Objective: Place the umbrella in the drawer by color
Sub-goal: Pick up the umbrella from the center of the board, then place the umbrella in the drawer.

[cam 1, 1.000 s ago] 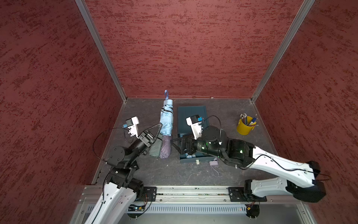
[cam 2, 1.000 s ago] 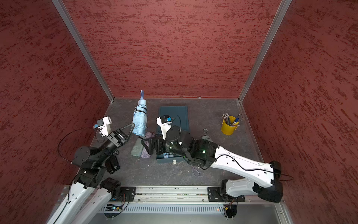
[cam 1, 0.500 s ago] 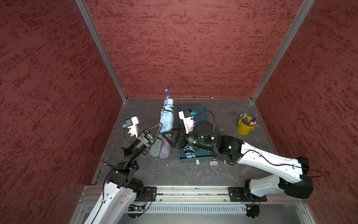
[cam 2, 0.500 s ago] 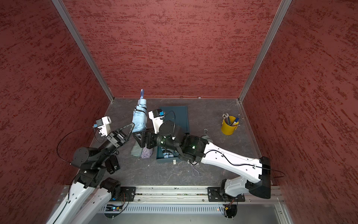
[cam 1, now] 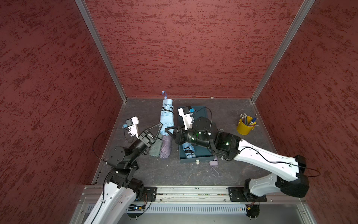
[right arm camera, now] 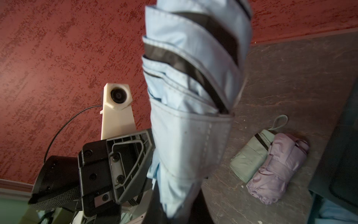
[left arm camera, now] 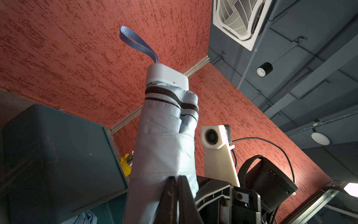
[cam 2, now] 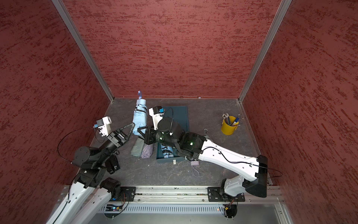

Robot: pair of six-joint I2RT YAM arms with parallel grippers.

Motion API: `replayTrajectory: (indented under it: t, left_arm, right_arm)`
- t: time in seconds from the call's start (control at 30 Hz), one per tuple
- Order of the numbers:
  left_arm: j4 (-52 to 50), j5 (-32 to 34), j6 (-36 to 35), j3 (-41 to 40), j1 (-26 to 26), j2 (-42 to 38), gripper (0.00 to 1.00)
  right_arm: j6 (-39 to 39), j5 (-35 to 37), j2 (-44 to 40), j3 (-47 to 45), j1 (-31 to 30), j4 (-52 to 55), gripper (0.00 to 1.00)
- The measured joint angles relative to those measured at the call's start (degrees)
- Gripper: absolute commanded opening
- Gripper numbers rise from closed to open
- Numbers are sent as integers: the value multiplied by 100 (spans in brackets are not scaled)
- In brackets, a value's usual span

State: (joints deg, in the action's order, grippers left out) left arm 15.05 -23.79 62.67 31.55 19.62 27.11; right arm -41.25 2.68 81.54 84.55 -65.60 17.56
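Note:
A folded light blue umbrella (cam 1: 166, 116) (cam 2: 139, 116) stands nearly upright, strap end up, left of the dark teal drawer unit (cam 1: 202, 111). My left gripper (cam 1: 159, 125) (left arm camera: 177, 177) pinches the fabric of its lower half from the left, jaws almost together. My right gripper (cam 1: 169, 130) (right arm camera: 177, 205) is shut on its lower end from the right. The pulled-out drawer (cam 1: 199, 158) (cam 2: 164, 160) holds another light blue umbrella (cam 1: 188, 150). On the floor below the grippers, a green umbrella (cam 1: 155, 147) (right arm camera: 251, 155) and a purple umbrella (cam 1: 165, 147) (right arm camera: 279, 166) lie side by side.
A yellow cup of pens (cam 1: 245, 127) stands at the right. A small lilac thing with a strap (cam 1: 214, 163) lies in front of the drawer. Red walls close in the floor on three sides, and the right arm reaches over the drawer.
My right gripper swung left from above the drawer to the upright blue umbrella and shut on its lower end. The left gripper kept holding the umbrella; its jaws have not eased.

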Motion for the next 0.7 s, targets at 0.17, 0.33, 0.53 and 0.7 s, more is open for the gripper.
replayTrajectory:
  t: [0.17,0.33,0.53,0.7]
  left_arm:
    - [-457,26,-260,138,48,-7,90]
    - [-1410,289,-828,551,50,131,88]
    - [-2293,269,-1705,1392,151,1185,83]
    - [-2896,527,-2433,1735,966,1963,81]
  right_arm:
    - [42,87,0,192,52,975,0]
    - [208,247,-127,898,39,2804,0]
    - [164,428,-629,2463,37,5733,0]
    - [291,385,-765,2796,17,7090,0]
